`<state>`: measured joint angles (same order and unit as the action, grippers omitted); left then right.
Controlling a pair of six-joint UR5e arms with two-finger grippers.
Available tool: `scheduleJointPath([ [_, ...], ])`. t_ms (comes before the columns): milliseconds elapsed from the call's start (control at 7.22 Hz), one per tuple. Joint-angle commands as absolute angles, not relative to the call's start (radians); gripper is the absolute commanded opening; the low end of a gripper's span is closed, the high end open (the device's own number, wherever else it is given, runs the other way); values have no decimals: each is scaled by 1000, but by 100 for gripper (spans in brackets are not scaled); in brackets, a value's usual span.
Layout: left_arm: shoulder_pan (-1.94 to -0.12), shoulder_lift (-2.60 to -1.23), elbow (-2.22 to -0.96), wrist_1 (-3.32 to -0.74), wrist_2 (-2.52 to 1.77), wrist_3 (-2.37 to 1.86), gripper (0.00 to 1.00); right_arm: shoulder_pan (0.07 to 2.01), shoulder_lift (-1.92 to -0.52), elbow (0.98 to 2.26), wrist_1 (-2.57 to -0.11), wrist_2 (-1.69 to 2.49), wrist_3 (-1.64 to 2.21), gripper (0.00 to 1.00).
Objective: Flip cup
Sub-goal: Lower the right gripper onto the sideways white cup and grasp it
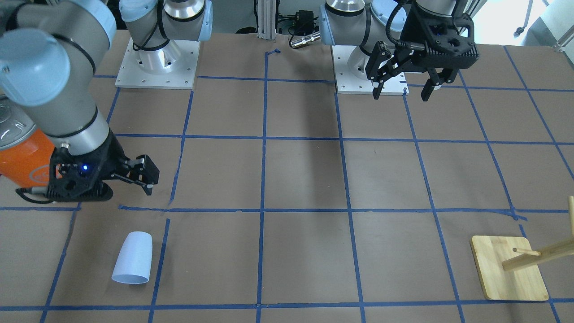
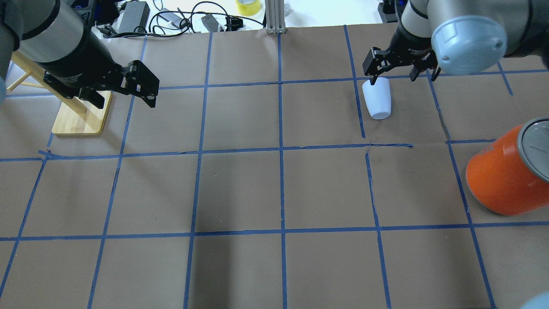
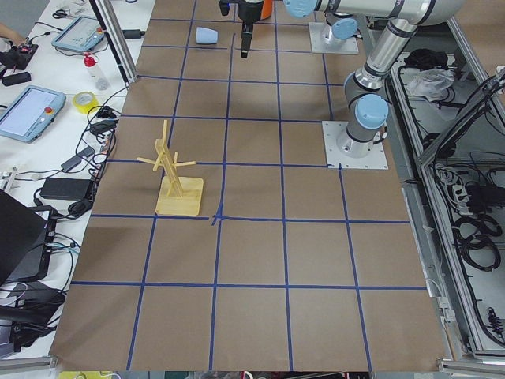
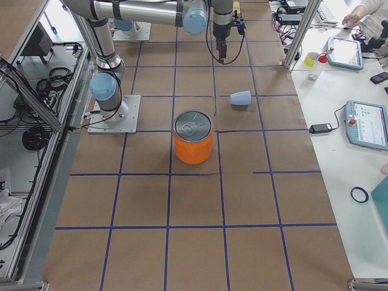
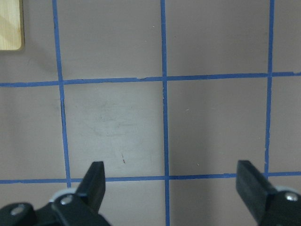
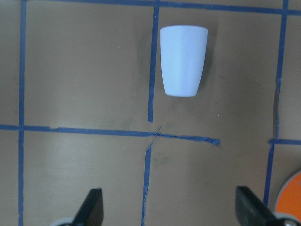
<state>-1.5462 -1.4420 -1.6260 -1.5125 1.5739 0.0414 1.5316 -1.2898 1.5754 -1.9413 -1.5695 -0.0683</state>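
Silver-grey tubes and pale blue joint caps on right arm (image 1: 54,85) and left arm (image 1: 345,27). Matte black two-finger right hand (image 1: 145,179) and left hand (image 1: 401,95), angular, with a blue light (image 1: 84,168) on the right mount. Black cable (image 1: 392,22) looped at the left wrist. White square base plate (image 1: 134,80), screw-dotted.

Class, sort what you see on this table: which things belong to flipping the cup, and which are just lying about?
Belongs to the job:
- cup, lying on its side
- right gripper, open, close to the cup

Just lying about:
- orange can, standing upright
- wooden stand, at the table's far end from the cup
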Motion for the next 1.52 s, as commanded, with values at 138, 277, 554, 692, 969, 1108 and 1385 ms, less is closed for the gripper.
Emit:
scheduleJointPath([
  [138,-1545,-1442,-1626,-1513,1574,41,100,1531,-1103,1575,-2127,-1589,23,100],
  [277,-1546,-1442,-1626,-1513,1574,41,100,1531,-1076,1574,-2131,-1612,58,100],
  [554,-1545,-1442,-1624,-1511,1572,44,100,1531,-1022,1569,-2138,-1612,153,100],
  [692,-1545,-1442,-1624,-1511,1572,44,100,1531,-994,1571,-2188,-1612,143,100],
  [969,-1545,-1442,-1626,-1511,1574,44,100,1531,-951,1572,-2244,-1612,140,100],
  [1108,-1545,-1442,-1626,-1511,1572,44,100,1531,-948,1572,-2244,-1615,140,100],
  [1385,-1545,-1442,-1626,-1511,1574,44,100,1531,-946,1566,-2267,-1614,141,100],
])
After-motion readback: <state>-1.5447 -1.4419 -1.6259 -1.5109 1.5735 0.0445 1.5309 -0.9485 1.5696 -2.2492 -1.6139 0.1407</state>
